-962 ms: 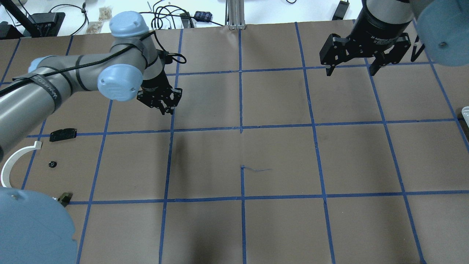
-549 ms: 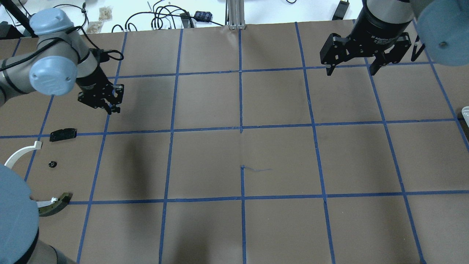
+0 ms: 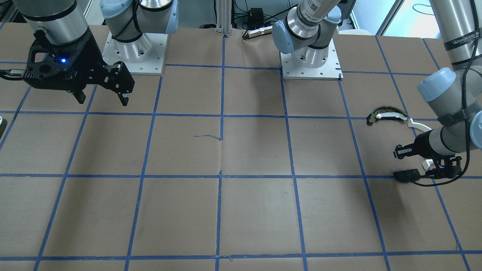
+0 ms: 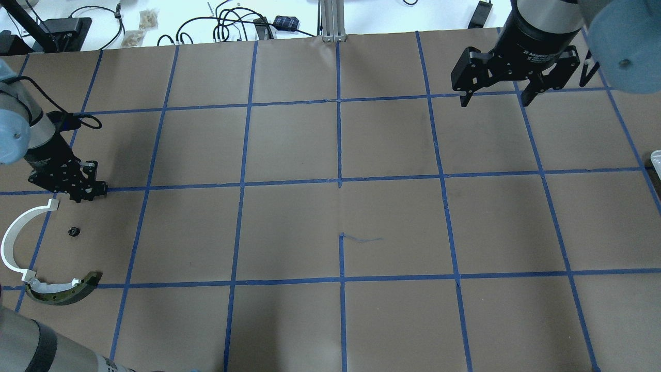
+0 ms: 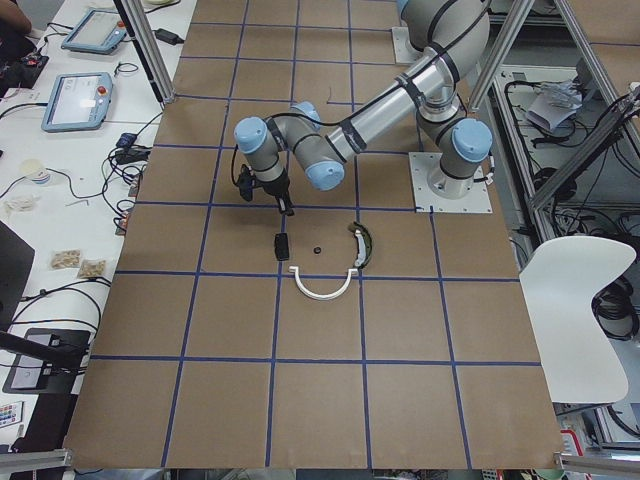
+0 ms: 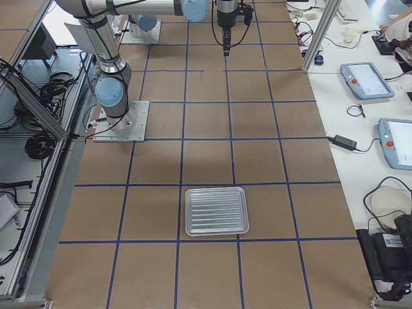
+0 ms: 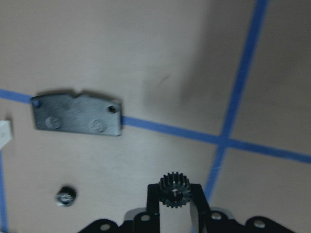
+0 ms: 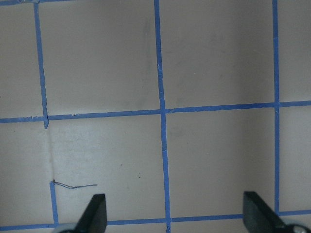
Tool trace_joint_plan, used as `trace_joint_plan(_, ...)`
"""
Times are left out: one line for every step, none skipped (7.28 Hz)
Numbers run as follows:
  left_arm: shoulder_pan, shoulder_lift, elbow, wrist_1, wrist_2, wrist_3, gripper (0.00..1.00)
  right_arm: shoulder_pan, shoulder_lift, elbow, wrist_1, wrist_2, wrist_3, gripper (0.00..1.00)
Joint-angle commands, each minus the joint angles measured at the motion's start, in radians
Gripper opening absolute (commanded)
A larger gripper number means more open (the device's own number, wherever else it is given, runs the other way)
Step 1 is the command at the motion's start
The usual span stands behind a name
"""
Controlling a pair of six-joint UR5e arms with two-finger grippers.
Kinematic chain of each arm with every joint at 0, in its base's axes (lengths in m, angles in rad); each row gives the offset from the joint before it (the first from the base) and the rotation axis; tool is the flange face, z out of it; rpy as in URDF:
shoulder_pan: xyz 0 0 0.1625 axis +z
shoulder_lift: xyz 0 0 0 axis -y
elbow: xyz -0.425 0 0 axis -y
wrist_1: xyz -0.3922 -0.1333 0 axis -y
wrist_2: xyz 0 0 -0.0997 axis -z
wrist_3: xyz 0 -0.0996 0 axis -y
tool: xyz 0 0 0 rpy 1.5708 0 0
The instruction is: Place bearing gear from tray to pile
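Observation:
My left gripper (image 4: 82,190) is shut on a small black toothed bearing gear (image 7: 173,188), seen between its fingertips in the left wrist view. It hovers over the pile at the table's left edge, above the flat black plate (image 7: 77,115). The pile also holds a white curved arc (image 4: 13,243), a dark curved yellowish-edged piece (image 4: 62,292) and a small black round part (image 4: 74,231). The plate also shows in the front view (image 3: 406,175). My right gripper (image 4: 494,98) is open and empty, high over the far right. The metal tray (image 6: 217,210) looks empty.
The table is brown paper with a blue tape grid (image 4: 340,181). Cables and small boxes (image 4: 248,23) lie beyond the far edge. The tray's rim (image 4: 656,157) just shows at the right edge of the overhead view.
My left arm has swept left and toward me with the gear, from the far middle-left squares to above the black plate. The right arm has not moved.

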Motion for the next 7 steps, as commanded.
trace_joint_plan(0.05,-0.014,-0.031,0.001,0.006,0.039,0.0,0.0,0.001,0.0,-0.002,0.0,-0.001,1.0)
trace_joint_plan(0.052,-0.019,-0.031,-0.001,0.015,0.049,0.0,0.0,0.001,0.0,-0.002,0.0,0.001,1.0)
trace_joint_plan(0.053,-0.022,-0.032,-0.004,0.016,0.051,0.0,0.0,0.001,0.0,-0.002,0.0,-0.001,1.0)
trace_joint_plan(0.053,-0.034,-0.032,-0.004,0.015,0.046,0.0,0.0,0.001,0.0,-0.002,-0.002,0.001,1.0)
trace_joint_plan(0.053,-0.048,-0.029,-0.002,0.015,0.048,0.0,0.0,0.001,0.0,-0.002,0.0,0.001,1.0)
trace_joint_plan(0.053,-0.052,-0.028,0.002,0.016,0.048,0.0,0.0,0.001,0.0,-0.002,0.0,0.001,1.0)
trace_joint_plan(0.053,-0.055,-0.028,0.004,0.016,0.049,0.0,0.0,0.001,0.0,-0.002,0.0,0.001,1.0)
